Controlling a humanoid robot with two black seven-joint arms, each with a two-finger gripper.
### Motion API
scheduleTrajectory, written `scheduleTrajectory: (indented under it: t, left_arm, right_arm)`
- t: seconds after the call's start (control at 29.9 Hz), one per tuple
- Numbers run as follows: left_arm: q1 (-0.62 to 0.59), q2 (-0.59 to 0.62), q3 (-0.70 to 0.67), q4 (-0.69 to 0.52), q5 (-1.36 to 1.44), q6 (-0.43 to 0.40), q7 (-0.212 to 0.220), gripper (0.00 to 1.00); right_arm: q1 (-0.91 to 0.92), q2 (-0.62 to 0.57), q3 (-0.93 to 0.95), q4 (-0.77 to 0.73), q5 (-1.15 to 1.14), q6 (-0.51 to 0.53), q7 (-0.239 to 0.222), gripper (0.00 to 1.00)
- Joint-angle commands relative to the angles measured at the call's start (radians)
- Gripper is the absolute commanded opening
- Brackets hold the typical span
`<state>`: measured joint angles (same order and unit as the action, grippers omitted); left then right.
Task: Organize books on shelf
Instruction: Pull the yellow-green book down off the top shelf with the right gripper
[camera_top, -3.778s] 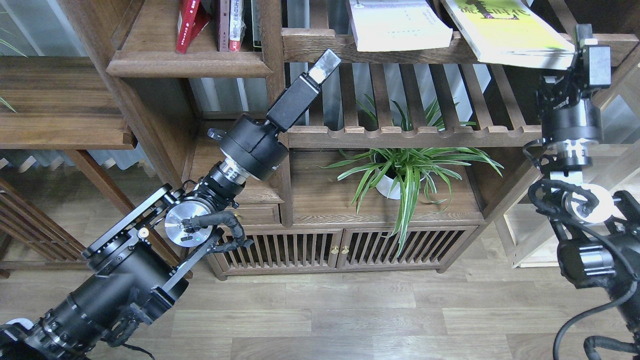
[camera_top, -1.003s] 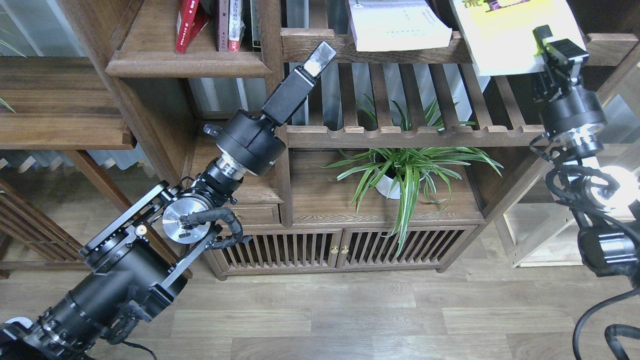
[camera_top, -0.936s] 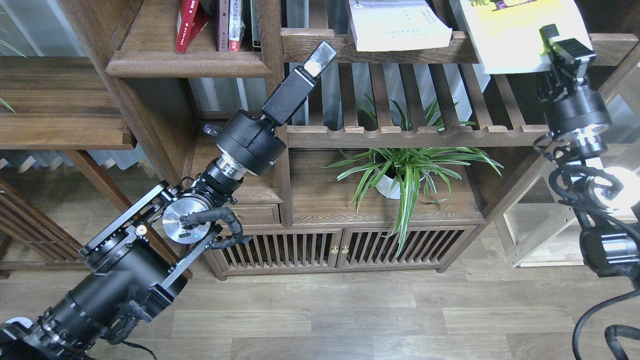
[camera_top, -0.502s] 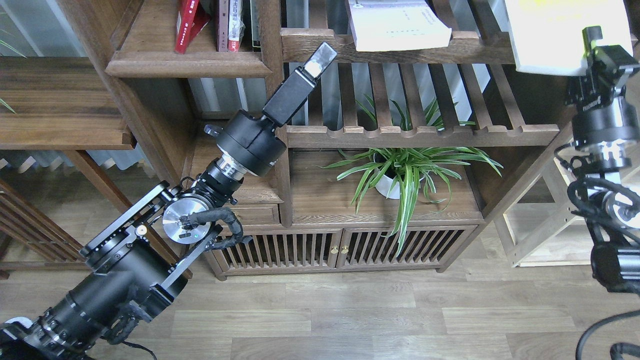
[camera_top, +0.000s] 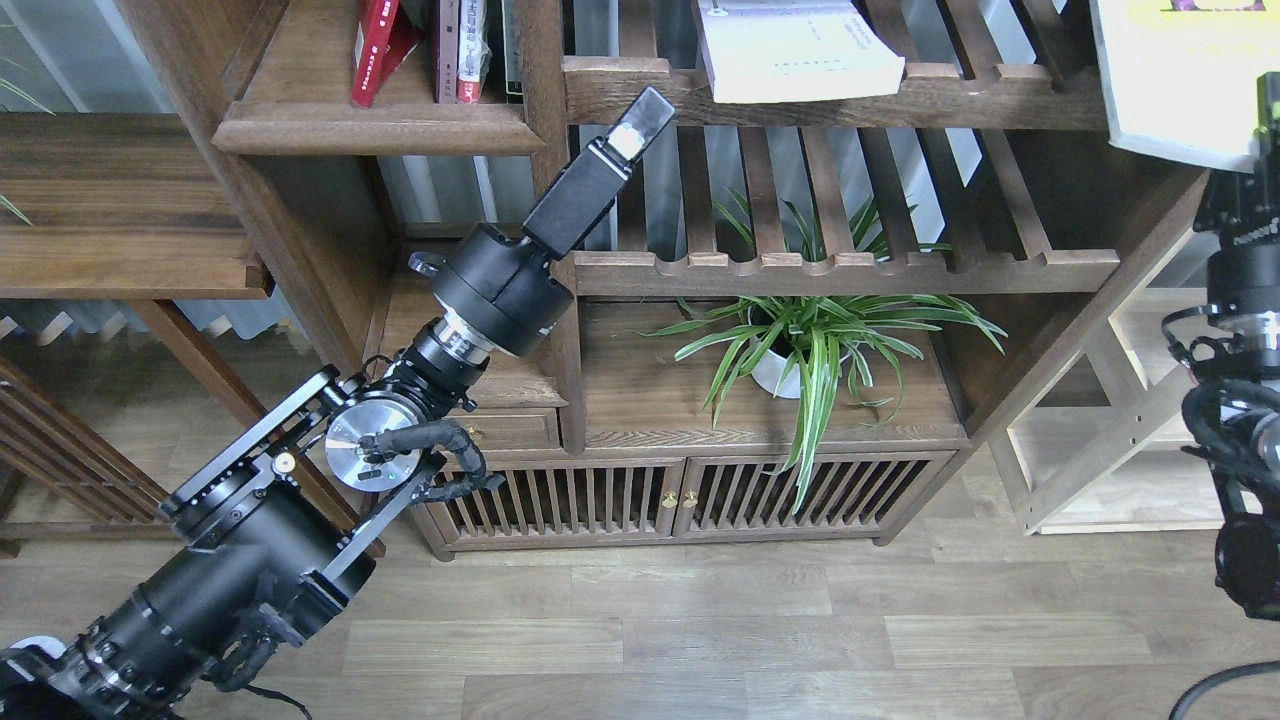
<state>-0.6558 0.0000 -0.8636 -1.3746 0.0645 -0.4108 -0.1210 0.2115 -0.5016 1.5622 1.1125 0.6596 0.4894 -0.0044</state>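
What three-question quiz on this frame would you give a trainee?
1. True or false: the white book lies flat on the upper slatted rack.
2. Which thing does the right gripper hold? A) the potted plant B) the yellow-green book C) the dark red book
3. Fill in: the left gripper holds ___.

Key: 1 true; 2 B; 3 nothing.
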Motion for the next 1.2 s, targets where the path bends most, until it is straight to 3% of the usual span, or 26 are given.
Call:
scheduleTrajectory:
  t: [0.0, 0.2, 0.7, 1.17]
  left_arm:
    - [0.002, 0.000, 0.000, 0.000, 0.000, -0.008, -0.006, 0.99]
    - [0.002, 0.000, 0.001, 0.003, 0.000, -0.040, -0.006, 0.99]
    - [0.016, 0.000, 0.029, 0.034, -0.002, -0.078, -0.011, 0.99]
    - [0.110, 0.000, 0.169, 0.072, -0.104, -0.078, -0.011, 0.99]
  right_arm:
    - [-0.058, 0.005, 0.004, 0.010, 0.000, -0.001, 0.003, 0.03]
    - [-0.063, 0.006, 0.006, 0.012, 0.000, -0.001, 0.060, 0.03]
    - [-0.191, 0.011, -0.007, 0.049, -0.015, -0.001, 0.057, 0.03]
    - [-0.265, 0.126, -0.068, 0.084, -0.124, -0.001, 0.050, 0.03]
